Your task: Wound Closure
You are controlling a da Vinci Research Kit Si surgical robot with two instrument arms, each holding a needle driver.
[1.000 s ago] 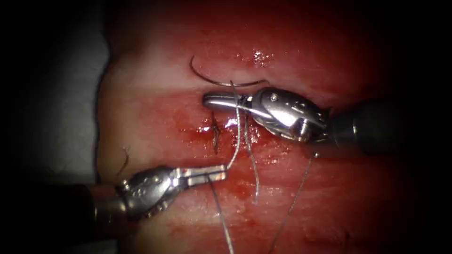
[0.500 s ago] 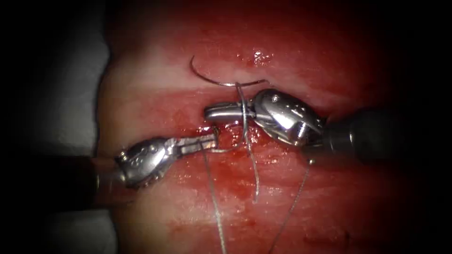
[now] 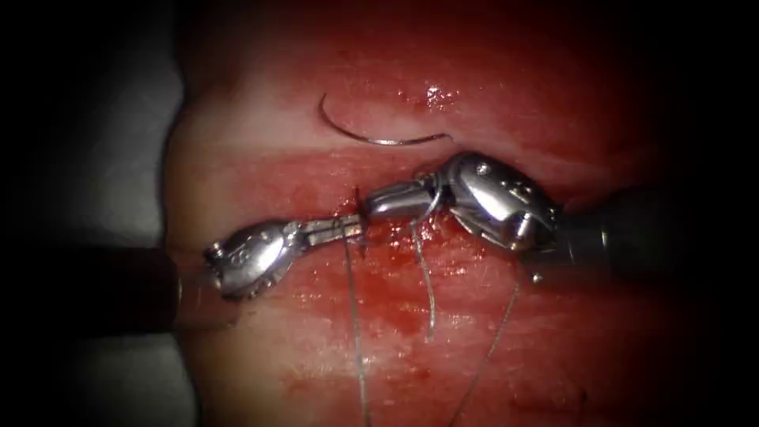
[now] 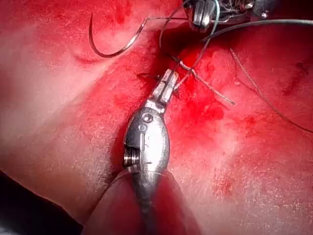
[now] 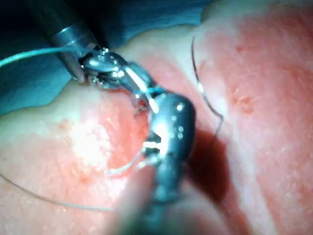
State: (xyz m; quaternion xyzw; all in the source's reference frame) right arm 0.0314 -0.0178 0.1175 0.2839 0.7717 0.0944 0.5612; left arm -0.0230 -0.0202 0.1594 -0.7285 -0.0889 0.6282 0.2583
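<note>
The tissue (image 3: 261, 170) is lying under both tools. The right tool (image 3: 378, 204), thread-wrapped, is meeting the left tool (image 3: 353, 230); only the left is pinching thread (image 3: 354, 316). The needle (image 3: 371, 136) is lying free beyond the right jaws.

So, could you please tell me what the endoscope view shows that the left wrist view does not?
Endoscope: the whole right tool, with thread looped round it and strands trailing down the tissue. Left wrist: the left end effector seen close up, shut on thread. Both: the needle lying free on the tissue, not in it and held by neither tool.
</note>
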